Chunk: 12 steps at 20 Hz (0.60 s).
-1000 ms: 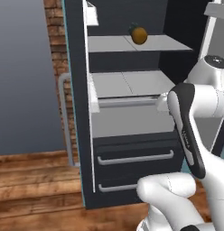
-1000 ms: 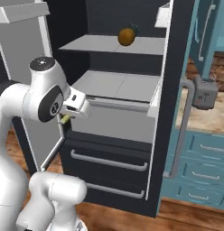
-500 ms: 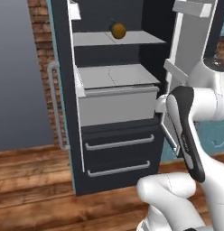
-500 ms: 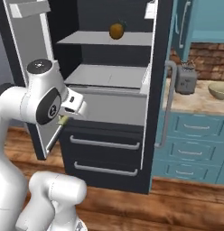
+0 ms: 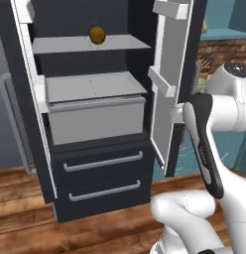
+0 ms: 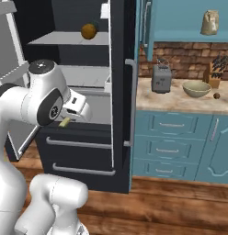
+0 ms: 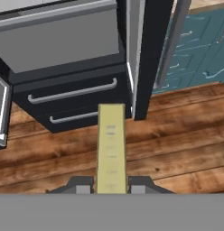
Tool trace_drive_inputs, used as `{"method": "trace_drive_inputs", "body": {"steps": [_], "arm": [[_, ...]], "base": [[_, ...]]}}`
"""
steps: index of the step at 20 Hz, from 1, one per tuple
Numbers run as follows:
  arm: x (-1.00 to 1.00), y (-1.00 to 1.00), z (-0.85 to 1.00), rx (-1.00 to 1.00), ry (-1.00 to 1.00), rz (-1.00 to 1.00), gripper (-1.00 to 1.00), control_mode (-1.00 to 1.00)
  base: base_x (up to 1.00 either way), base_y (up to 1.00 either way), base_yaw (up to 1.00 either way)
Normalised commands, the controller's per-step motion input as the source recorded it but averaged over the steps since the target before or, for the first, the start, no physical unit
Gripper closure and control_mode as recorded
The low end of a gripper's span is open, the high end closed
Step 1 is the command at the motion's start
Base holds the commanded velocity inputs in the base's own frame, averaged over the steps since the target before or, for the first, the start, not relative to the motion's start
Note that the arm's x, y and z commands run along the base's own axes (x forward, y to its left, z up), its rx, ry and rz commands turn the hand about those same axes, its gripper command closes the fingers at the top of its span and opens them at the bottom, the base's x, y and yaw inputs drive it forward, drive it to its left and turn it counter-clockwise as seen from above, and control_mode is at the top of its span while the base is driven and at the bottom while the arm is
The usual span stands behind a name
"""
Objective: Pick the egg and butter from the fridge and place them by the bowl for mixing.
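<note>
Both base views have swung rightward since a second ago: camera travel with the base, not the things moving; the counter has come into the right base view. Butter (image 7: pixel 111 149) stays clamped between the two fingertips of the gripper (image 7: pixel 111 186), the jaws drawn together on its near end. Hand view: the stick's long axis runs straight out from the fingers, free end pointing away from the hand, toward the wood floor (image 7: pixel 177 149) in front of the fridge (image 7: pixel 77 67). Right base view: a pale sliver of it shows below the hand, beside the fridge's lower drawers (image 6: pixel 79 156).

Egg (image 6: pixel 216 96) looks already set on the counter (image 6: pixel 180 102) just beside the bowl (image 6: pixel 196 88), with the toaster (image 6: pixel 161 79) further left; so butter is the remaining item, by my reading.

Step in hand: carry it to the bowl. Hold the grip firm, swing clear of the open fridge door (image 6: pixel 120 92), lower the stick flat onto bare counter near the bowl, apart from the egg, then release.

Orange fruit (image 5: pixel 97 34) sits on the upper shelf, not wanted.
</note>
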Motion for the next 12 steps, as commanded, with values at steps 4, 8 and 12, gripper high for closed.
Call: {"method": "trace_drive_inputs", "body": {"steps": [4,8,12], "arm": [[0.0,0.0,0.0,0.0,0.0,0.0,1.0,1.0],[0.0,0.0,0.0,0.0,0.0,0.0,1.0,1.0],[0.0,0.0,0.0,0.0,0.0,0.0,1.0,1.0]], "base": [[0.08,-0.73,0.0],[0.14,-0.74,0.0],[0.25,-0.72,0.0]]}}
